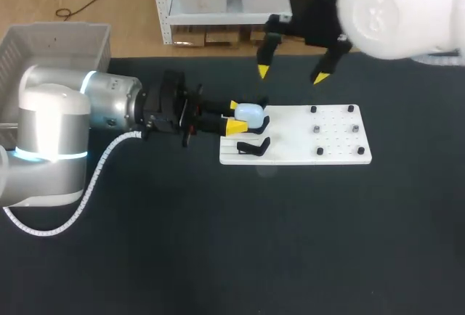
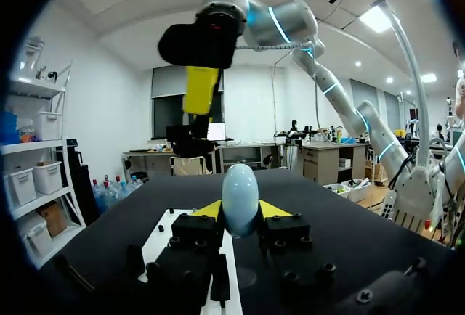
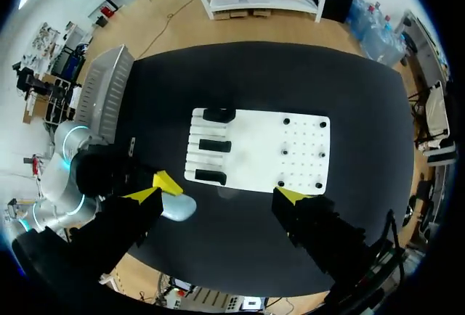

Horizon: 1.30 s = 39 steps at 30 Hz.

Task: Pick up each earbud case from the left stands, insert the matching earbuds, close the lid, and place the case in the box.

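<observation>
A pale blue earbud case (image 1: 252, 114) is held by my left gripper (image 1: 235, 115), which lies level and is shut on the case over the left end of the white board (image 1: 298, 141). In the left wrist view the case (image 2: 240, 199) stands upright between the yellow tips of that gripper (image 2: 240, 212). My right gripper (image 1: 290, 75) hangs open and empty above the board's far edge. From the right wrist, the case (image 3: 179, 207) shows beside one fingertip of the right gripper (image 3: 229, 189), well below it. Black stands (image 3: 214, 144) sit on the board's left part.
Several small dark pegs (image 1: 317, 128) dot the right half of the board. One black stand (image 1: 254, 146) lies near the board's front left corner. A grey box (image 1: 58, 43) sits at the table's far left, behind my left arm (image 1: 80, 119).
</observation>
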{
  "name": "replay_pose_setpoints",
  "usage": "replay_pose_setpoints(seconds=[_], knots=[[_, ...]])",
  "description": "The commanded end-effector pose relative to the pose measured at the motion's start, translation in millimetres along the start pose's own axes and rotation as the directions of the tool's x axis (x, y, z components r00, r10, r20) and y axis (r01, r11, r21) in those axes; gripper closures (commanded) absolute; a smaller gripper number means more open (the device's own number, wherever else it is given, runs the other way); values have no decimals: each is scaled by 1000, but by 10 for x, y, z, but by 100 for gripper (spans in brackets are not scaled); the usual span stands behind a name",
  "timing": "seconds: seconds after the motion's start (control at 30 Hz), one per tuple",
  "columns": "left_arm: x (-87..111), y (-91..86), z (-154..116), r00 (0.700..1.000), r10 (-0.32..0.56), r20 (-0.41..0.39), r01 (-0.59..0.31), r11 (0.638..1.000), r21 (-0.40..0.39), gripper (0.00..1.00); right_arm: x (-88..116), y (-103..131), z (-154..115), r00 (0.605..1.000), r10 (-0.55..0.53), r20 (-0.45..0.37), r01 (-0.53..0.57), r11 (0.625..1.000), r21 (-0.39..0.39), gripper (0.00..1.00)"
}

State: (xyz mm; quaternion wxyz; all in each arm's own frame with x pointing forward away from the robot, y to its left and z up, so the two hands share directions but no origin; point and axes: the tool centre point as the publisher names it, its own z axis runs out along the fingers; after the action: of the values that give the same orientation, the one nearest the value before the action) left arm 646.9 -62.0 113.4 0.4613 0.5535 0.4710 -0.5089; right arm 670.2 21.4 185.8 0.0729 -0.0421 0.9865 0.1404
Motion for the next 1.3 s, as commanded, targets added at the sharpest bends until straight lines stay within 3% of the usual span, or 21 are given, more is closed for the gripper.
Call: replay_pose_setpoints(seconds=[0.03,0.23,0.43,0.7,0.97,1.3], knots=[[-198,-67,-102,1000,5,-25,-6,999,-51,100,255,-108,-177,989,-38,141,43,998,-37,0],[-493,-77,-280,1000,-16,-21,14,994,-109,100,398,-171,-273,978,-65,200,80,994,-68,0],[-717,-117,-453,997,-41,-68,29,984,-173,100,433,-237,-324,974,-63,218,85,992,-93,0],[-1173,-29,-972,993,-19,-118,-24,937,-349,100,433,-237,-324,974,-63,218,85,992,-93,0],[-1167,204,-1774,985,-93,-145,-13,801,-599,100,433,-237,-324,974,-63,218,85,992,-93,0],[-804,513,-2912,958,-246,-148,8,537,-843,100,433,-237,-324,974,-63,218,85,992,-93,0]])
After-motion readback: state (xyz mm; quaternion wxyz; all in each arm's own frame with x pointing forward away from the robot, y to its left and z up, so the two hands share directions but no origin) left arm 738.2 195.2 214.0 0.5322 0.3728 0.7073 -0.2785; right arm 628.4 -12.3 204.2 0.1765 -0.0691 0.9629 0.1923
